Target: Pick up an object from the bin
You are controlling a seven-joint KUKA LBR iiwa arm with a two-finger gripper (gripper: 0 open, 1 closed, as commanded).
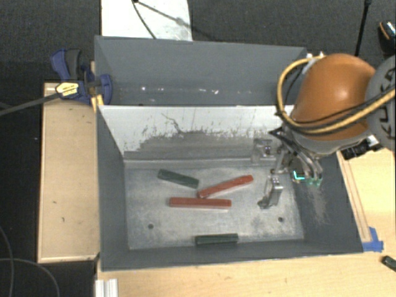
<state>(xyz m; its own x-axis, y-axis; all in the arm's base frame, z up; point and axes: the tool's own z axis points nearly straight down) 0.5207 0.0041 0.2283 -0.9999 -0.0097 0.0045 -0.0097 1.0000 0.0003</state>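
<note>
Blocking bin (185, 132) corner: orange-capped arm (331, 91)

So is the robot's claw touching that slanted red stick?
Apart. The camera view shows a strip of bare bin floor between the gripper and the near end of the slanted red stick.

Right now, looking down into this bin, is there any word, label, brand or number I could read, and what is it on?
No text can be read.
Upper dark green bar, lower dark green bar, tilted red bar, flat brown-red bar: plain faces, no labels.
Bin wall: only scratches.
Arm's grey casing: dark marks, cut off, unreadable.
</note>
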